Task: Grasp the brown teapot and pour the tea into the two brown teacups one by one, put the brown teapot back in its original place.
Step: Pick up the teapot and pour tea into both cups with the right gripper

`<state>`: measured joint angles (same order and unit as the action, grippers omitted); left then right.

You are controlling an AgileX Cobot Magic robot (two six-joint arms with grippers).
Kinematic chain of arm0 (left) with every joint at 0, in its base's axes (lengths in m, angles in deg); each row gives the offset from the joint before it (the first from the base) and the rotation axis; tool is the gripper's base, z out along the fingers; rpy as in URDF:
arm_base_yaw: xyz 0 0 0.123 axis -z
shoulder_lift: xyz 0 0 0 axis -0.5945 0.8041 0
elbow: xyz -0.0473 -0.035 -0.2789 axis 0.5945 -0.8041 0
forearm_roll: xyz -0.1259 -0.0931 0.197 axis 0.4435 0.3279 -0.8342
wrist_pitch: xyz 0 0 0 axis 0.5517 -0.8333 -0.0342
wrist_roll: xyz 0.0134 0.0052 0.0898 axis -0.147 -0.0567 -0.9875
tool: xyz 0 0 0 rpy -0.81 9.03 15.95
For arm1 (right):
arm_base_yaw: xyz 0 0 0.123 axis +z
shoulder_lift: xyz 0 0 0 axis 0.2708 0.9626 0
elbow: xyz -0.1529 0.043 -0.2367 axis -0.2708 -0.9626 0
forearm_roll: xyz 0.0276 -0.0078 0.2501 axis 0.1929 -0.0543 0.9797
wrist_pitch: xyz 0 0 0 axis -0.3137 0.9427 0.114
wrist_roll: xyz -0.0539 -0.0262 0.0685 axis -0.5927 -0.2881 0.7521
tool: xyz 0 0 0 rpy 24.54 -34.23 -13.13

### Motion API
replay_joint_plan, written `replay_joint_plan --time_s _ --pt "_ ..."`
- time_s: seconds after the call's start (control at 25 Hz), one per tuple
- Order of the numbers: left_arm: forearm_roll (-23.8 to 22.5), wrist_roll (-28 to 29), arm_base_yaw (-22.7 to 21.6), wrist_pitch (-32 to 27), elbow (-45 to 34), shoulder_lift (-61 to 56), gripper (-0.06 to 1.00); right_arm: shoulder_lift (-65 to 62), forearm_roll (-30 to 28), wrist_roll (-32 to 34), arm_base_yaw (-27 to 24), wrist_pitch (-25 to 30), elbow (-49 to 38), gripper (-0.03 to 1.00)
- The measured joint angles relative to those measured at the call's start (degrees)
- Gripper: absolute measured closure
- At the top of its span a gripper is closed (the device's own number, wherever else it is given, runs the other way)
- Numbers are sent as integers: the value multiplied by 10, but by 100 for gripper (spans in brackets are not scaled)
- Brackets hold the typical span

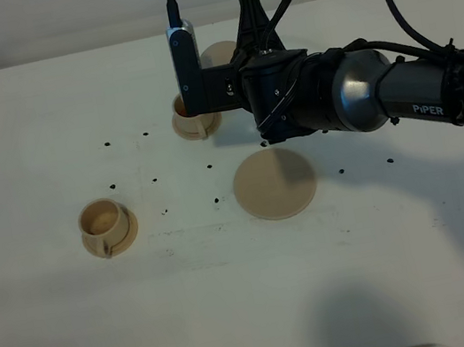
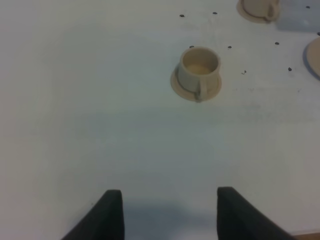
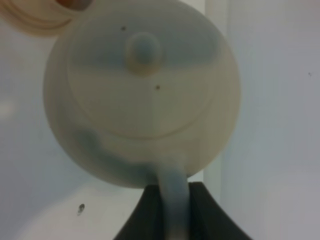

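Note:
My right gripper (image 1: pixel 247 45) is shut on the loop handle of the brown teapot (image 1: pixel 220 52) and holds it off the table, close beside the far teacup (image 1: pixel 193 117). The wrist is rolled sideways. In the right wrist view the teapot (image 3: pixel 142 95) fills the frame with its lid facing the camera, its handle runs between the gripper's (image 3: pixel 174 212) fingers, and the far teacup (image 3: pixel 40 15) lies just past its rim. The near teacup (image 1: pixel 104 225) stands on its saucer at the left. The wide round saucer (image 1: pixel 275 183) lies bare. My left gripper (image 2: pixel 170 215) is open and empty.
Small black dots mark the white table (image 1: pixel 236 298). The left wrist view shows the near teacup (image 2: pixel 199 70), the far teacup (image 2: pixel 257 9) and the edge of the wide saucer (image 2: pixel 315 55). The right arm (image 1: pixel 416 96) reaches in from the right, above the wide saucer.

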<state>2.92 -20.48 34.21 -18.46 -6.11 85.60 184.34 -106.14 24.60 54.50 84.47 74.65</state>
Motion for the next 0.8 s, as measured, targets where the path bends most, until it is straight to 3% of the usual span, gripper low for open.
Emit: replay_joint_plan --time_s 0.8 --pt "0 1 0 0 0 0 46 0 -9 -32 0 2 0 88"
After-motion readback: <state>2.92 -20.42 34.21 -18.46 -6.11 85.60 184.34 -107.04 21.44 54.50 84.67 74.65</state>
